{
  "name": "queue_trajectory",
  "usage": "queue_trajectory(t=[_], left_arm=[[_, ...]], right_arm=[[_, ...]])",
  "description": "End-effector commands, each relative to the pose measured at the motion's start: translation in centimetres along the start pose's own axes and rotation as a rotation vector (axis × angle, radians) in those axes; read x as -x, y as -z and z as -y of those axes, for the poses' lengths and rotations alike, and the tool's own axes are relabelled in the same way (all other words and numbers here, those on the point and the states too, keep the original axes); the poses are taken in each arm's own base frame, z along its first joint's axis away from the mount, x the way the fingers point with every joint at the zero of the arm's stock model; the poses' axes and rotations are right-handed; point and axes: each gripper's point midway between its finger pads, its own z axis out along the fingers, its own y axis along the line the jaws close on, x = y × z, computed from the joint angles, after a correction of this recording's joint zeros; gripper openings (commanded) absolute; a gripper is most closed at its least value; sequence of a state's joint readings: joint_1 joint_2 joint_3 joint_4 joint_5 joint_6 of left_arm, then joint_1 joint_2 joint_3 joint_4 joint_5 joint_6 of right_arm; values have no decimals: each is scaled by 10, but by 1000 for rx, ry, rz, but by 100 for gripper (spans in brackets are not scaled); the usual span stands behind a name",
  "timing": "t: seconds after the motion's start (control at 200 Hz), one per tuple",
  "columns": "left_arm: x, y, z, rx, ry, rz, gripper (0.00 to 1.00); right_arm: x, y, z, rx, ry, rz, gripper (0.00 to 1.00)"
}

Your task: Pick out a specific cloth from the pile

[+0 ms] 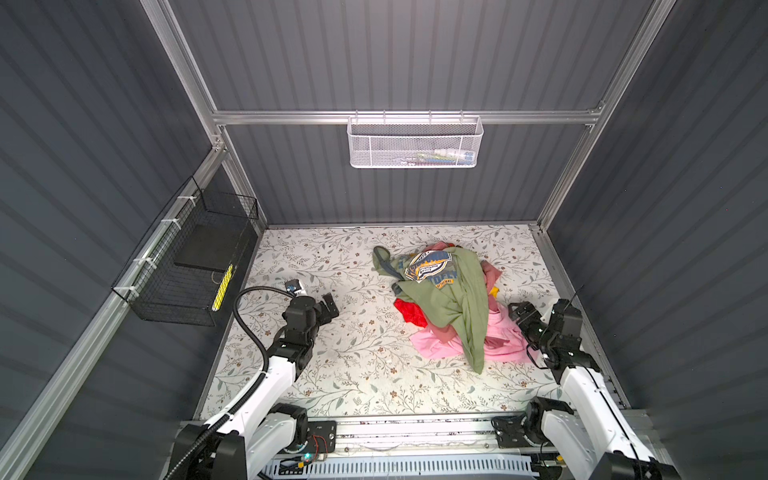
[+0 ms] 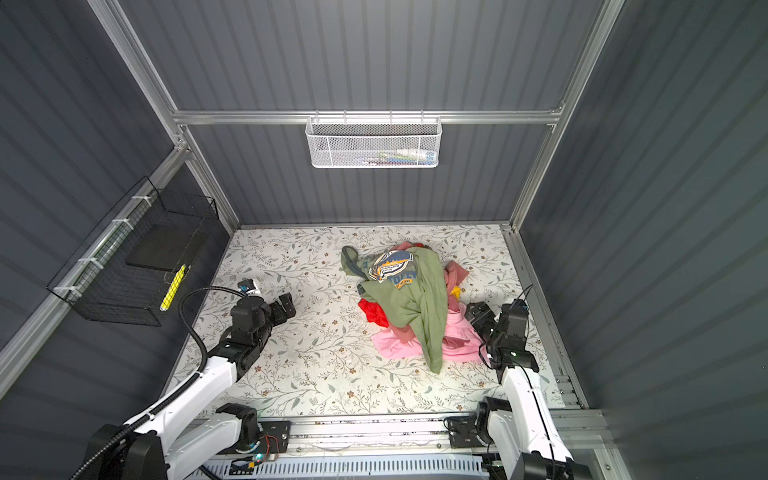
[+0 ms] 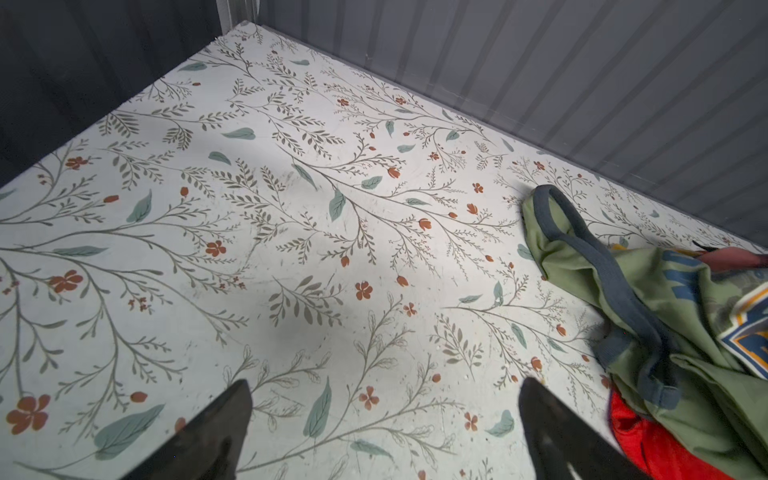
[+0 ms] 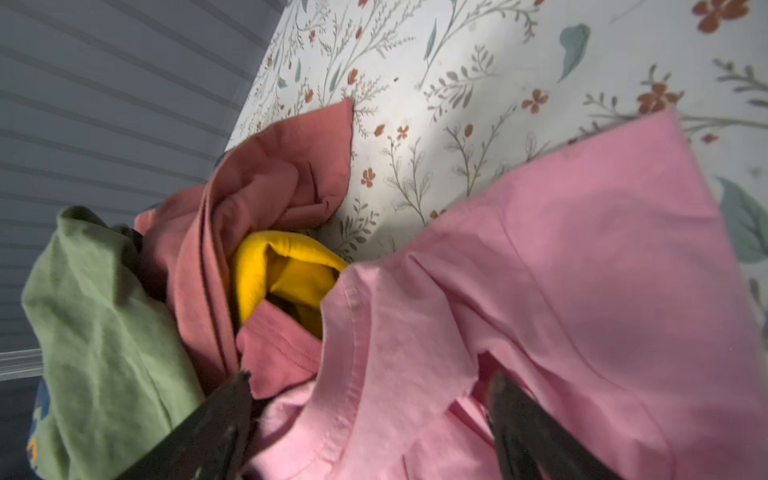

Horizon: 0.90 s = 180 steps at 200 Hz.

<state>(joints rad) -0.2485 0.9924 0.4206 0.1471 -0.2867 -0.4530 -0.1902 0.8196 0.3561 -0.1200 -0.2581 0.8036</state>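
The cloth [image 4: 270,187] is matt, soft fabric, the printed table [image 3: 291,232] smooth and faintly scuffed, the basket [image 1: 415,145] white perforated metal.

In both top views the left arm [image 1: 276,372] reaches from 7 o'clock and points the left gripper [image 1: 331,306] toward 2 o'clock, held low with its jaws spread wide. The right arm [image 1: 582,386] reaches from 5 o'clock toward 11 o'clock, with the right gripper [image 1: 516,313] tipped down. Its jaws stand apart, though whether they press on anything is unclear.
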Motion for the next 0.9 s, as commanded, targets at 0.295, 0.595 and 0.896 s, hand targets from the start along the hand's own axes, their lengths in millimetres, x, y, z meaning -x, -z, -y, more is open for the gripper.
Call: queue_trajectory(t=[0.295, 0.595, 0.896], left_arm=[[-28, 1, 14, -73, 24, -66, 100], [-44, 2, 36, -102, -34, -92, 100], [-46, 1, 61, -131, -111, -101, 100]], right_arm=[[-53, 12, 23, -40, -152, -189, 70], [-70, 29, 34, -82, -195, -213, 62], [-76, 38, 33, -87, -148, -241, 57]])
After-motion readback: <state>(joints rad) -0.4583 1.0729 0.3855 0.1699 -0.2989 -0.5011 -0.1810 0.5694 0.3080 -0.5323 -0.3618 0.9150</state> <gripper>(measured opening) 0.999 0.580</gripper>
